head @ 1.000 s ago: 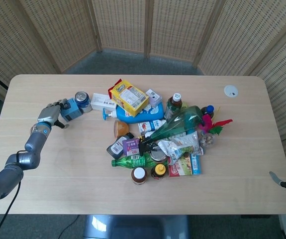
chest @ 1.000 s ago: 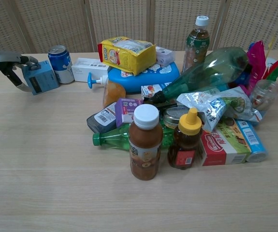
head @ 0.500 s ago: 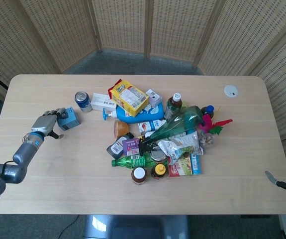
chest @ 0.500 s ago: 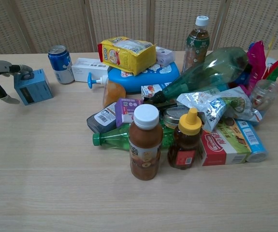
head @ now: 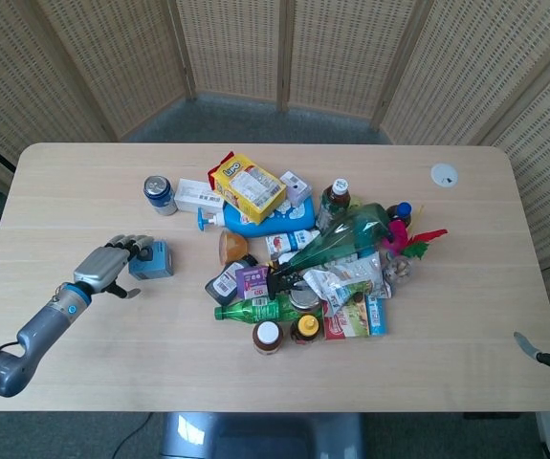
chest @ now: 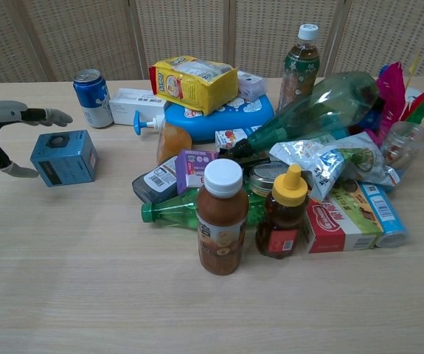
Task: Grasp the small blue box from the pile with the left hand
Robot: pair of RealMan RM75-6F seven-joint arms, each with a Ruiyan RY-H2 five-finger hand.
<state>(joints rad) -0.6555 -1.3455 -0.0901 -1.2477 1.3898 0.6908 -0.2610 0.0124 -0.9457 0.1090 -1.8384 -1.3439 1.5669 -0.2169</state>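
Observation:
The small blue box [head: 151, 260] [chest: 65, 157] stands upright on the table, left of the pile and in front of the blue can [head: 158, 192] [chest: 91, 87]. My left hand [head: 112, 269] [chest: 9, 131] is just to its left. In the chest view its fingers [chest: 48, 116] stretch out above the box top with a gap, and the thumb [chest: 18, 171] lies low beside the box's left face. The hand holds nothing. Only a thin grey part of my right hand [head: 539, 353] shows at the table's right edge, so its pose is unclear.
The pile fills the table's middle: yellow packet [head: 247, 186], white box [head: 198, 196], blue pump bottle [head: 265, 220], green bottles [head: 255, 310] [head: 351, 229], brown bottle [chest: 222, 217], honey bottle [chest: 282, 212]. A white disc [head: 444, 174] lies at the far right.
My left hand slid the blue box away from the can toward the table's front, and, still open, lifted off it.

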